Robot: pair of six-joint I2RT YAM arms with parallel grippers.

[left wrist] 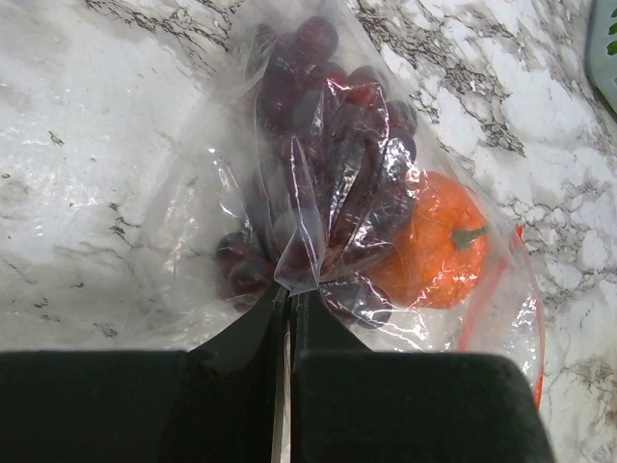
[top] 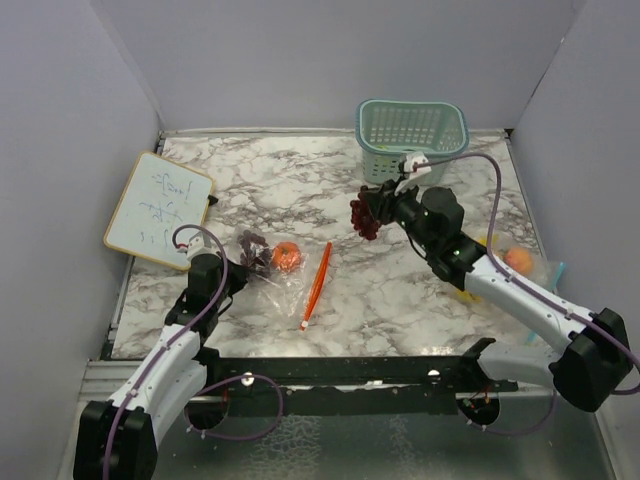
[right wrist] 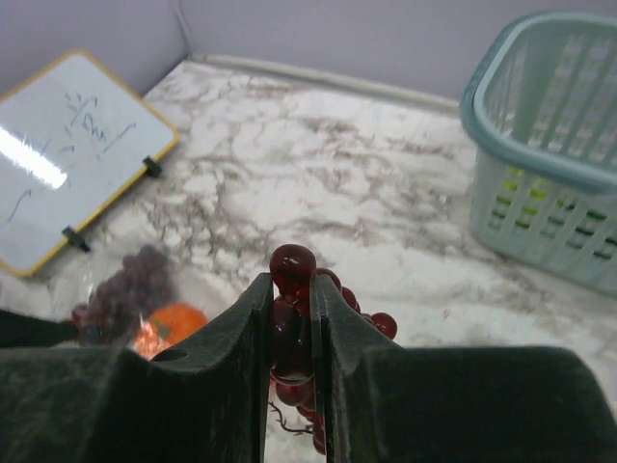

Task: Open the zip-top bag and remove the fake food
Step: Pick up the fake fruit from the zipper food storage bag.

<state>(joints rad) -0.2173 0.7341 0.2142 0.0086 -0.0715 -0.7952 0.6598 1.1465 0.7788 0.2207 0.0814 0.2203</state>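
My left gripper (left wrist: 289, 301) is pinched tight on the clear zip-top plastic bag (left wrist: 183, 241), which holds a round orange toy fruit (left wrist: 439, 241). My right gripper (right wrist: 289, 289) clamps a dark red plastic grape bunch (right wrist: 292, 265) aloft. I judge I'm mid-removal; next it wants dropping into the teal mesh basket (right wrist: 540, 145).

Bright, even light from above washes the white grey-veined marble worktop (top: 400, 300); shadows on it are faint and soft. White glare streaks the clear crinkled plastic zip-top bag (left wrist: 193, 241) and the yellow-framed whiteboard (right wrist: 77, 154) on that worktop. The right end effector's black fingers (right wrist: 241, 338) look blurred, close to the lens.
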